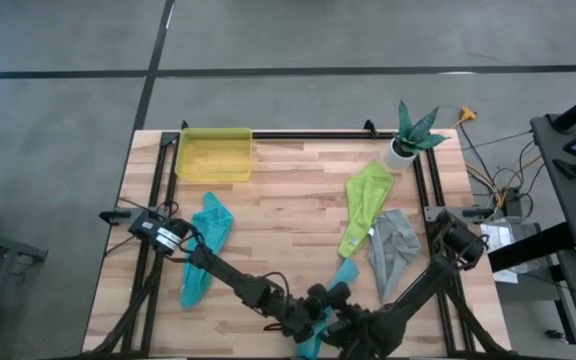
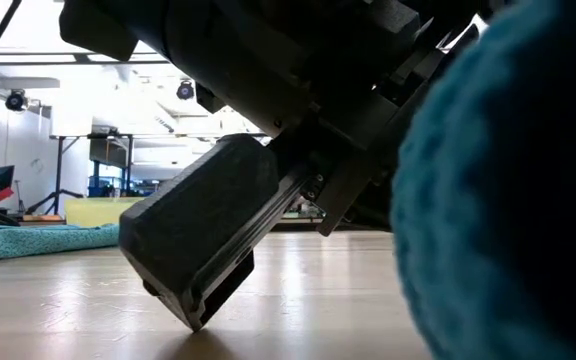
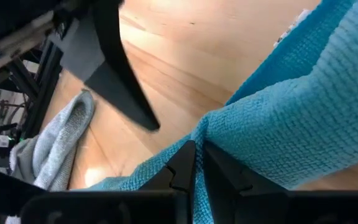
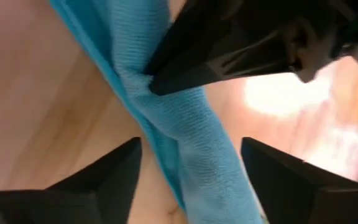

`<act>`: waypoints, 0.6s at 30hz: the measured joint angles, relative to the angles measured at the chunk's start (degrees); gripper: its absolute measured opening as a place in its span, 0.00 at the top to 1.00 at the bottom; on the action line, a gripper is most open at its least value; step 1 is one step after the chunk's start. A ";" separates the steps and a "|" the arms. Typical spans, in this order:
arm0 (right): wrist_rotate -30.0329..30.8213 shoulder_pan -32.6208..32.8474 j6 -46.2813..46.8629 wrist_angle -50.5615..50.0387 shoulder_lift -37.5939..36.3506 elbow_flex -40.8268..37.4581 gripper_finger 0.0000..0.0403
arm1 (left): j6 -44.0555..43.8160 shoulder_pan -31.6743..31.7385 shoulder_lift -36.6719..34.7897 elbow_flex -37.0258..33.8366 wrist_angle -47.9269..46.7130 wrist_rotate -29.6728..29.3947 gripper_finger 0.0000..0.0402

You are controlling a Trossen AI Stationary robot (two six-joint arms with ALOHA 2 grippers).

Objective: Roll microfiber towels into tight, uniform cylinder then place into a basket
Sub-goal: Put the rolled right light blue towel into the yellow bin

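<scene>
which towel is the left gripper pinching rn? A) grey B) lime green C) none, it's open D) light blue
D: in the left wrist view the left gripper is shut on the light blue towel, while the grey towel lies apart on the table.

I see even, soft overhead light on table [image 1: 298,190], faint shadows only. Low view backlit by bright ceiling lamps [image 2: 185,90], near arm silhouetted, close towel [image 2: 508,200] blurred. Right wrist view smeared, glare patch on wood.
</scene>
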 joint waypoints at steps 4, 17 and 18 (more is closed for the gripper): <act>-2.53 -1.05 -2.89 0.77 0.63 -0.11 0.21 | -0.42 -0.13 -0.04 -0.11 -0.56 0.02 0.97; 0.55 -3.10 -8.70 4.02 1.85 -0.90 0.19 | -0.88 -0.35 -0.20 -0.22 -0.95 -0.52 0.97; 1.76 -3.10 -8.66 4.43 2.12 -1.00 0.19 | -0.84 -0.39 -0.21 -0.22 -0.98 -0.50 0.97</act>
